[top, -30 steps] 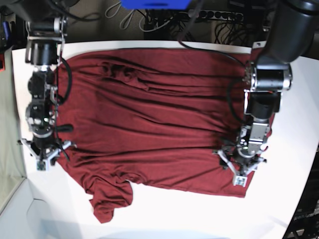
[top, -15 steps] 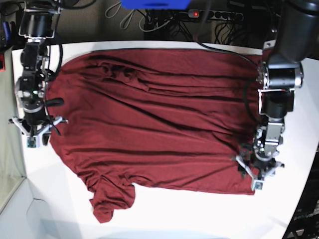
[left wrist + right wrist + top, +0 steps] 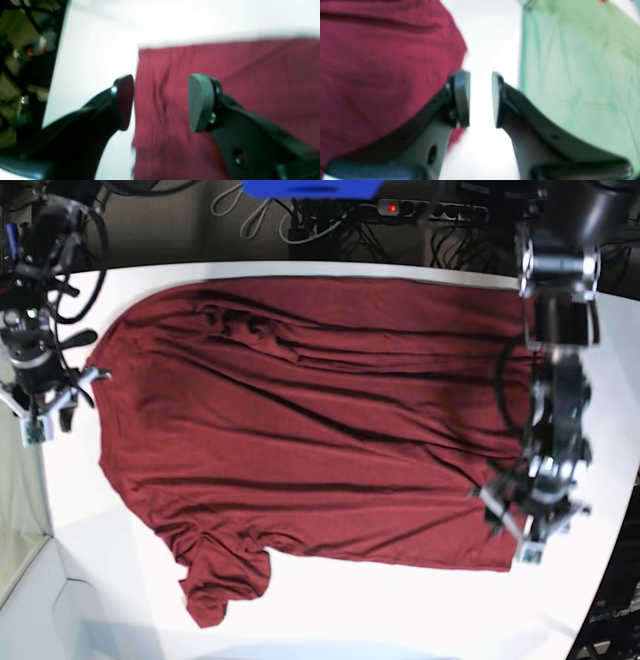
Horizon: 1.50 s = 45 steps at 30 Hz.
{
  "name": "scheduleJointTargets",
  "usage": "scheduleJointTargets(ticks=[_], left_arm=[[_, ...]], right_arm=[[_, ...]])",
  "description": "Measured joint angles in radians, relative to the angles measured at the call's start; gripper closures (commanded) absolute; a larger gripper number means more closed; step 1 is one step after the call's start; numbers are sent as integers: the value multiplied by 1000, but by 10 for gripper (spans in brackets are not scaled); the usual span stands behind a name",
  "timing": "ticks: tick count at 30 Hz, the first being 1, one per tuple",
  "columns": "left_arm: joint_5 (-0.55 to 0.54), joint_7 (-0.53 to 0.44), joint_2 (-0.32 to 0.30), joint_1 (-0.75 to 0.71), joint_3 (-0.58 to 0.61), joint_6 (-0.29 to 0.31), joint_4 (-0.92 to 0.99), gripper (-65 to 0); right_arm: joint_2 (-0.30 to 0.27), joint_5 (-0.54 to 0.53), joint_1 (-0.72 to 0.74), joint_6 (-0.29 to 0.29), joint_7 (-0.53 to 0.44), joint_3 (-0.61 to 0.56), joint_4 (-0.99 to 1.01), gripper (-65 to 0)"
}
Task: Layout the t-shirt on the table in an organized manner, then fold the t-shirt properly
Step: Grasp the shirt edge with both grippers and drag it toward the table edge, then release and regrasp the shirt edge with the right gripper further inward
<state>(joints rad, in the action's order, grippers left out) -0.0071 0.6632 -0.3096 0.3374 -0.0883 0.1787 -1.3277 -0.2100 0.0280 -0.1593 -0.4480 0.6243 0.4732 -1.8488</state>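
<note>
The maroon t-shirt (image 3: 300, 430) lies spread across the white table (image 3: 400, 610), with long creases and one sleeve (image 3: 215, 580) bunched at the front left. My left gripper (image 3: 528, 530) hovers at the shirt's front right corner. In the left wrist view it (image 3: 160, 102) stands open astride the shirt's (image 3: 225, 75) edge, one finger over bare table (image 3: 100, 50). My right gripper (image 3: 40, 415) is just off the shirt's left edge. Close up, its (image 3: 480, 100) jaws stand a narrow gap apart with only white table (image 3: 482, 37) between them and the shirt (image 3: 382, 62) beside them.
A power strip with cables (image 3: 420, 210) and a blue object (image 3: 310, 188) lie behind the table's back edge. A pale green sheet (image 3: 570, 75) lies beyond the table's left edge, next to my right gripper. The table's right edge is close to my left gripper.
Both arms have moved outward, the right gripper back and off the shirt's left edge, the left gripper toward the right. The shirt now lies wider and flatter.
</note>
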Motion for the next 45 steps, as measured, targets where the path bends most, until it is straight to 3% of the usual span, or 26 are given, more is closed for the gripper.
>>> scheduleJointTargets(ticks=[4,7,10,13,15,18,21,23,32,45], left_arm=[[-43,106,-30,-237,-123,-19,-278,-338],[-84,145,-12,-398,-208,0,-472,-346],[-74,204,-10,-546,-270,-3,-582,-435],[-72,207,-8,-674,-295,-5,-607,-578],[-67,185,10,-729,-300,43,-607,-634],[-70,93,33,-759,-307,108,-595,-631],[-65,76,77,-761,-358,129,-554,-630],[-61,82,101,-764,-402,137,-523,-630],[-58,73,151,-781,-566,275,-391,-630],[-83,32,144,-743,-591,301,-295,-625]], right_arm=[[-3,18,-101,-55,82,92,-74,-290],[55,-10,-168,-166,61,139,-132,-339],[110,7,-216,-208,69,179,-149,-353],[153,10,-246,-221,68,179,-149,-353],[196,3,-261,-233,63,172,-149,-352],[252,2,-286,-247,66,169,-149,-352],[277,2,-302,-247,68,170,-149,-352],[283,1,-304,-247,68,170,-149,-352],[285,2,-327,-247,61,175,-149,-352],[312,5,-335,-247,18,174,-149,-352]])
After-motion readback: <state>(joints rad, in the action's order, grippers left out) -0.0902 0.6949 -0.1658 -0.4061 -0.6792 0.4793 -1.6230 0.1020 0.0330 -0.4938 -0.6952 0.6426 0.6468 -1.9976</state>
